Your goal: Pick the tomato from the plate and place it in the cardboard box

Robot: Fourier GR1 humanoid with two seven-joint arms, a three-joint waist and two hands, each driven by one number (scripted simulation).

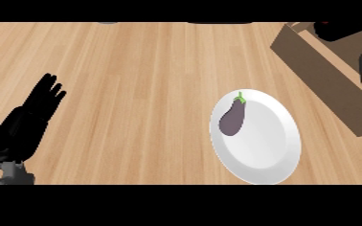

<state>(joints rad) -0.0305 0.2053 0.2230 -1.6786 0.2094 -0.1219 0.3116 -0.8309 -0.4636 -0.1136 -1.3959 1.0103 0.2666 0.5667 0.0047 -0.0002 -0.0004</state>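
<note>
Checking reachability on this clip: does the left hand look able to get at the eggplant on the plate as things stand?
Probably yes, though it is a long way over. The left hand rests open at the view's left edge, and only bare counter lies between it and the eggplant, exposed on the white plate.

Black robot hand at the left edge, and part of the right one shows dark in the top right corner.

The left robot hand (pixel 32 117) is matte black all over, slim blocky fingers with rounded tips rising from a broad, dark palm; and there, low in the corner, a small patch of grey forearm (pixel 14 171) with a rounded, metallic look joins it at the wrist. No markings, cables or screws can be made out on the dark surfaces.
</note>
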